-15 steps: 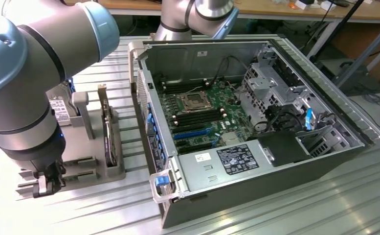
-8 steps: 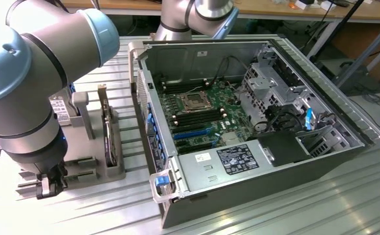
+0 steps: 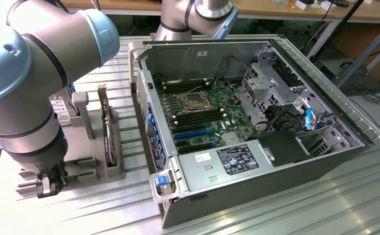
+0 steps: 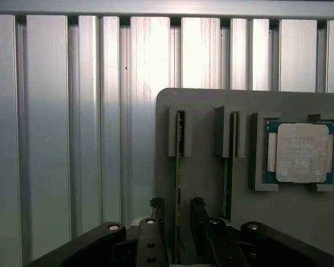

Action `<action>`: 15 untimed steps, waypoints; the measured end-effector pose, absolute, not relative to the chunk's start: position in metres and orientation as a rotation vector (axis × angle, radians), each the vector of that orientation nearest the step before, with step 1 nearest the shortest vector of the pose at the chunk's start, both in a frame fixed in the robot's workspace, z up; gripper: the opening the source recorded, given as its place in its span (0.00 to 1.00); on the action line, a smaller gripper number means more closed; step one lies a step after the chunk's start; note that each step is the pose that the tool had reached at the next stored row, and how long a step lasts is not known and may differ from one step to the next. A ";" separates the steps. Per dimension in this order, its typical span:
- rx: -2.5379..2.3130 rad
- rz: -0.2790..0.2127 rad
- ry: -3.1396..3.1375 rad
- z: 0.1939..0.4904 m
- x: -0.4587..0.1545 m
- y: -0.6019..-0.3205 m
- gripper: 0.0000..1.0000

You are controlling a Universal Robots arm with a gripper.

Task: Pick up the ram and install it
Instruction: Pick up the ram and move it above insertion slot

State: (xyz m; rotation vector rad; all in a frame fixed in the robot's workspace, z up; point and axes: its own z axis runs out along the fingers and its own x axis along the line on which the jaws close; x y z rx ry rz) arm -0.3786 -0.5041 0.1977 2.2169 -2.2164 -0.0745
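Fingers (image 4: 157, 214) of the claw (image 4: 177, 208) are seen nearest in the wrist view, cut off at their bases by the frame edge. They are spread and released, one on each side of the ram (image 4: 178, 161), and a dark gap shows between each finger and the board. How high they stand over it cannot be told. The ram is set on edge in a slot of the grey holder (image 4: 203, 111), so its thin green-gold edge is presented and its chips cannot be made out. In a second slot (image 4: 229, 161) just beside it another thin dark edge is carried; what it belongs to cannot be told. Further along the holder a square silver processor chip (image 4: 301, 152) is laid flat in a recess. Faint print on its lid cannot be read. The holder is borne by the ribbed aluminium desk (image 4: 61, 122).

In the exterior view much of the holder is hidden behind the arm (image 3: 27, 73), which is itself cut off at the exterior view's left. A hard drive (image 3: 62, 113) stands on edge in the holder, half covered by the arm, and the small print on its white label is illegible. Beyond, toward the exterior view's right, an open computer case (image 3: 242, 196) is laid on the desk with its motherboard (image 3: 206, 120) exposed. A black label (image 3: 235, 159) and a small white sticker (image 3: 203, 157) are carried on the power supply, and their writing is too small to be read.
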 end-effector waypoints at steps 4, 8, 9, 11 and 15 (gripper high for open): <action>2.217 -0.075 -2.216 0.198 -0.379 -0.504 0.14; 2.217 -0.075 -2.216 0.198 -0.379 -0.504 0.14; 2.217 -0.075 -2.216 0.198 -0.379 -0.504 0.14; 2.217 -0.075 -2.216 0.201 -0.379 -0.504 0.14; 2.217 -0.075 -2.216 0.225 -0.379 -0.504 0.14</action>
